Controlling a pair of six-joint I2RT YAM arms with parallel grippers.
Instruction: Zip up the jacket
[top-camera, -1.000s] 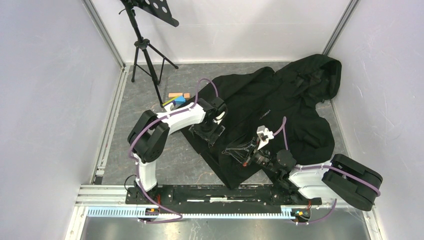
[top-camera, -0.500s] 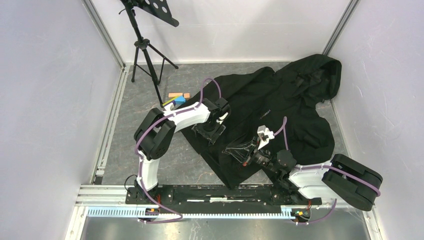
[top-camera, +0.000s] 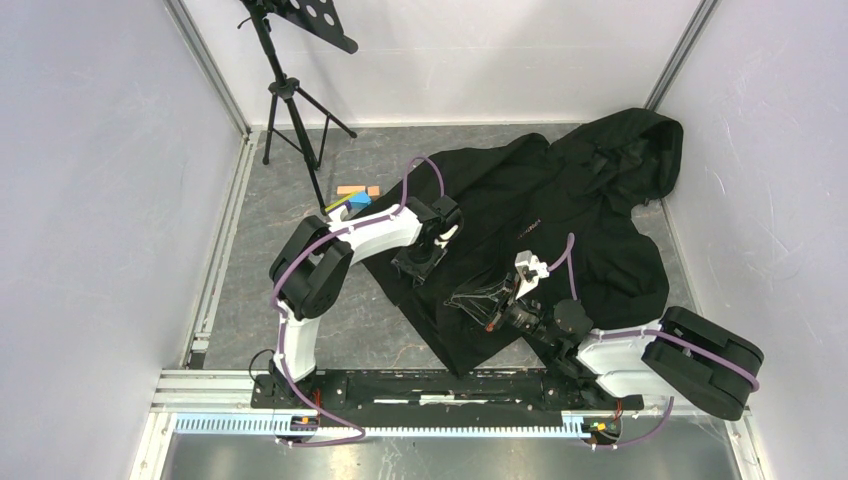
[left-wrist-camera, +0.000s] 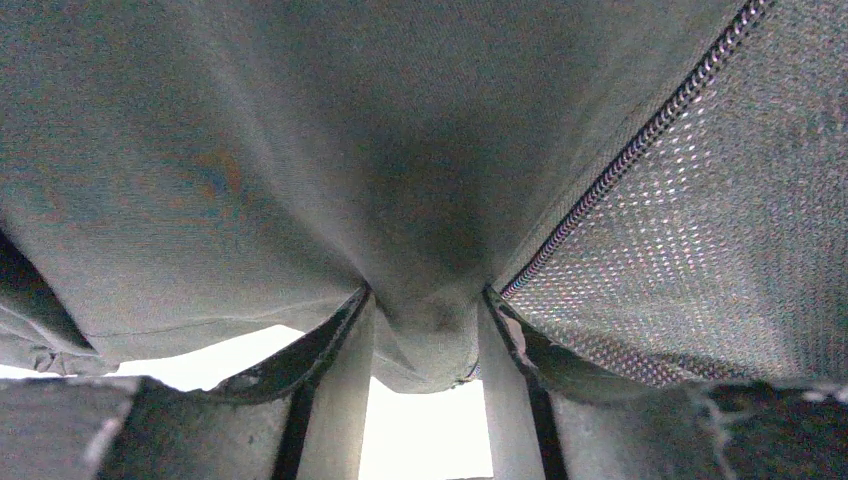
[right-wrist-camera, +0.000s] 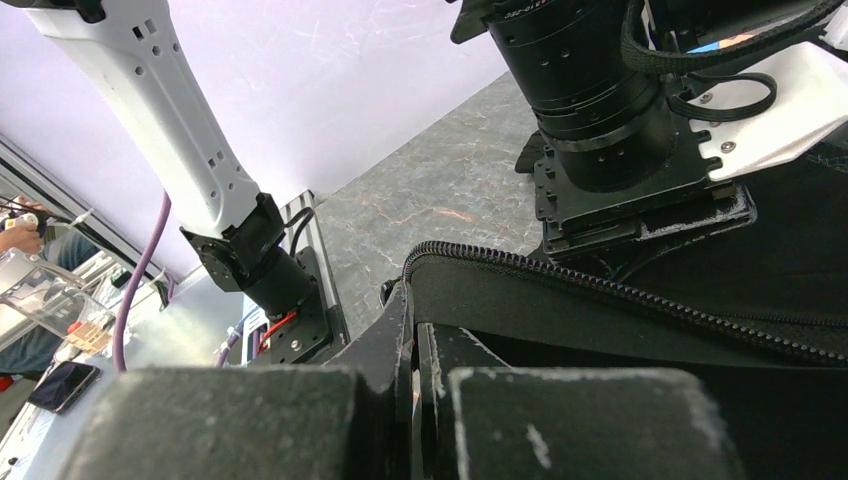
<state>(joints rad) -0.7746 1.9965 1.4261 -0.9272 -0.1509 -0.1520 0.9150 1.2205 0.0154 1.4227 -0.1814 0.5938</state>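
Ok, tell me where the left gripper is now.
In the top view, the left gripper sits left of centre, pinching the jacket at its left edge, just left of the right gripper.

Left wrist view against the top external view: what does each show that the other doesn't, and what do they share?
Only left wrist: zipper teeth beside mesh lining, and a fabric fold pinched in the left end effector. Only top external: the hood, the right end effector on the lower front, a tripod and coloured blocks. Both: the jacket with the left end effector on it.
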